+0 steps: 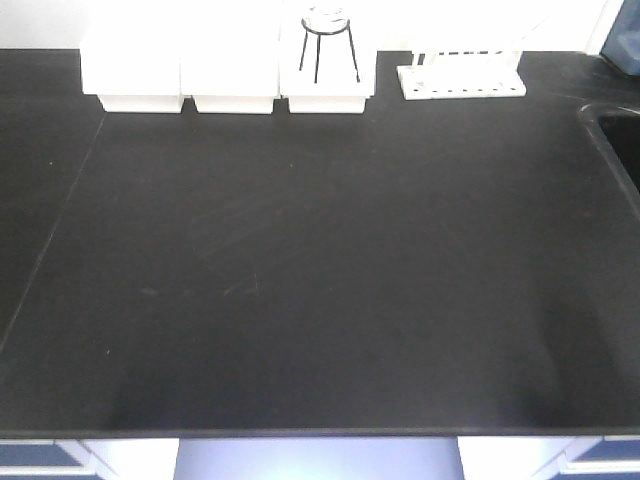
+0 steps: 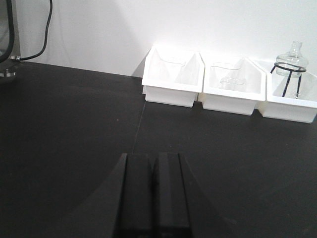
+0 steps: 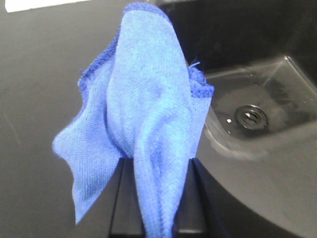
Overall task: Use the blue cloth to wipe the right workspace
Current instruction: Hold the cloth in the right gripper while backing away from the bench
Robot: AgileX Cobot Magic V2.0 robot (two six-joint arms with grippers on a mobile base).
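1. Blue cloth point(image 3: 143, 129) is pinched in my right gripper point(image 3: 156, 171), which is clamped on a bunched-up fold. The rest flops out past the fingertips, and I can't tell if it's touching anything. Right behind it is a sink point(image 3: 292, 94) with its drain point(image 3: 250, 116), and there's black bench point(image 3: 44, 74) off to the left.
2. Left gripper point(image 2: 152, 163) has its fingers pressed together on nothing. It hangs well above the bench, facing the white boxes point(image 2: 228, 87). It has no part in this job, so I'd leave it parked there.
3. The front view only shows the bench with the boxes and the rack point(image 1: 460, 80), with neither arm in it. As I read it, that's not the patch I'm meant to clean. I can't make out the right workspace for sure in any view, so my guess is the step in hand is carrying the cloth over to it.
4. To do that well, I'd hold the clamp firm and swing wide of the sink so a loose corner doesn't dip in.
5. Once there, I'd come down low enough that the cloth spreads flat under the fingertips, press lightly, and make overlapping passes.
6. The weak spot is that I only have one narrow fold. I'd drag with the cloth trailing behind, because pushing into it could bunch it up or tug it free.
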